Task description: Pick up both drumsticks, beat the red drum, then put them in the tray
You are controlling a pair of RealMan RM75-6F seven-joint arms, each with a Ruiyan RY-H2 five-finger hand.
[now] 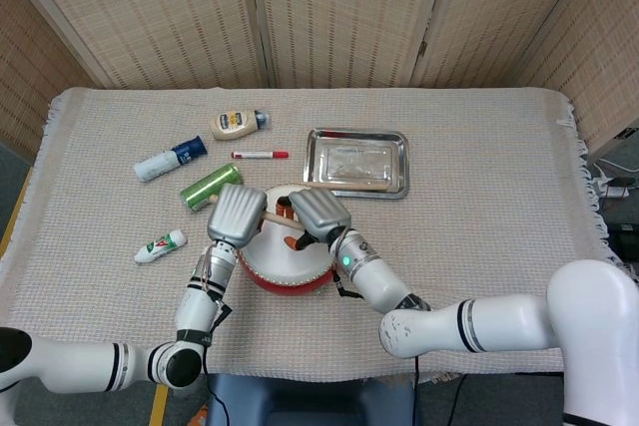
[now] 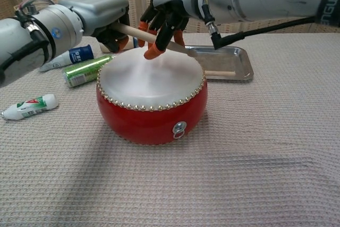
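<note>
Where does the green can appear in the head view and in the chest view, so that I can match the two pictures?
Head view: the green can lies left of centre, just up-left of the drum.
Chest view: the can lies at the left, behind the drum, under the left arm.
Shared landmark: the drum.

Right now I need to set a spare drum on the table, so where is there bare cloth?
The widest bare cloth lies right of the tray and red drum, out to the table's right edge. The near strip in front of the drum is also free in the chest view. It is crowded left of the drum: green can, marker, bottles and tube.
</note>
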